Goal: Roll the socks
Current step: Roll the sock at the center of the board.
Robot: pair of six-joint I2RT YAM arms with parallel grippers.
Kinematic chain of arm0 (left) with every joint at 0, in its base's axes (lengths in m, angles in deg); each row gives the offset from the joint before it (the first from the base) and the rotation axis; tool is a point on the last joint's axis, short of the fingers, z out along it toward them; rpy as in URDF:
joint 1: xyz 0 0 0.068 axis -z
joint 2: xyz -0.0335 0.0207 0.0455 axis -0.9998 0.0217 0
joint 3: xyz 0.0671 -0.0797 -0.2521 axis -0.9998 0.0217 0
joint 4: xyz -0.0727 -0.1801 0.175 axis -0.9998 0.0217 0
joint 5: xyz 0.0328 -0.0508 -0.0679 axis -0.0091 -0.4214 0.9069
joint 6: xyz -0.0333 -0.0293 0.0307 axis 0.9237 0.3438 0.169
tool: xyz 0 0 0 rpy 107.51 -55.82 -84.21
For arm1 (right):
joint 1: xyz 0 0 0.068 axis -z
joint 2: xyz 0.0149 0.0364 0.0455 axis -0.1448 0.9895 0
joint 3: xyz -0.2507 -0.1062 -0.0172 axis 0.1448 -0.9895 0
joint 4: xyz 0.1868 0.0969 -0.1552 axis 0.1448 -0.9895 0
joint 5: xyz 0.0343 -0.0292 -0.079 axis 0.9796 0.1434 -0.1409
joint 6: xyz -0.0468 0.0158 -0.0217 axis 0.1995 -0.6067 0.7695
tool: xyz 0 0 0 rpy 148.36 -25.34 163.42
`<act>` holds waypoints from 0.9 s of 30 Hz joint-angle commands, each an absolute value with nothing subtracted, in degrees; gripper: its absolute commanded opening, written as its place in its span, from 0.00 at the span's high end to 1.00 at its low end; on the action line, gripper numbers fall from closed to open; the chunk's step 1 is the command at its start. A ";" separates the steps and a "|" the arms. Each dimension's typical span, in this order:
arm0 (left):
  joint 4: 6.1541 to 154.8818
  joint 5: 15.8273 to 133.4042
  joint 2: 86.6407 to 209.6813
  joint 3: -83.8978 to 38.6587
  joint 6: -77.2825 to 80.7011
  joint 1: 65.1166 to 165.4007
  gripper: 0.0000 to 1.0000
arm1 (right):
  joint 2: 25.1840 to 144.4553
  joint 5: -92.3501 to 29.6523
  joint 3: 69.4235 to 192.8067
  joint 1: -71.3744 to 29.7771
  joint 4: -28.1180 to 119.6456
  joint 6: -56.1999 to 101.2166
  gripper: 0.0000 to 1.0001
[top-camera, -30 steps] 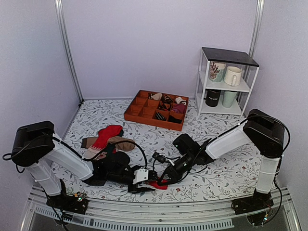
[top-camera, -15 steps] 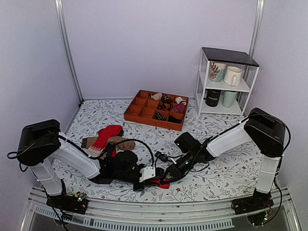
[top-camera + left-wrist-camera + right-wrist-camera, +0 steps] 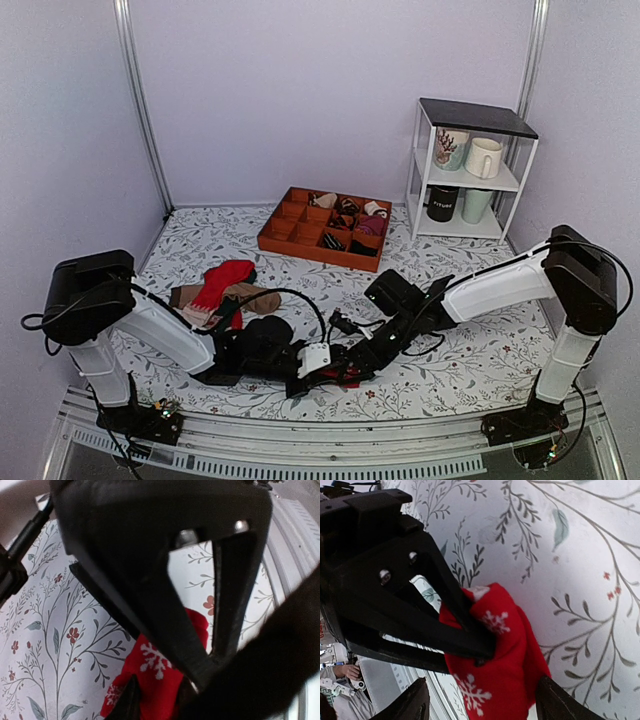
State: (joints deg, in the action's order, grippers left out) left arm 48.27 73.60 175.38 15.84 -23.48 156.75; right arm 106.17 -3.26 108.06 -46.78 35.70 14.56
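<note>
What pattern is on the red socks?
White snowflakes on the red socks; clearest in the right wrist view.

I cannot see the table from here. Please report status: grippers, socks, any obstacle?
Left gripper shut on the socks. Right gripper open, fingers either side. Sock heap apart, no obstacle.

The whole surface (image 3: 480, 360) is viewed from a fixed camera set high above and behind the arm bases (image 3: 140, 418), tilted down and facing the back wall (image 3: 330, 100). Each wrist camera is held very close over the near part of the surface, from opposite sides. The red socks (image 3: 155, 680) are shared by all three views.
</note>
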 commanded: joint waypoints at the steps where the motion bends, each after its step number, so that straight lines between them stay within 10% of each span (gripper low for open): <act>1: 59.35 72.22 179.01 17.63 -22.15 157.29 0.84 | 104.20 -11.36 108.88 -46.41 25.79 13.08 0.25; 27: 60.11 71.75 179.50 17.18 -22.22 157.31 0.85 | 106.36 -15.16 102.87 -48.23 35.73 6.41 0.30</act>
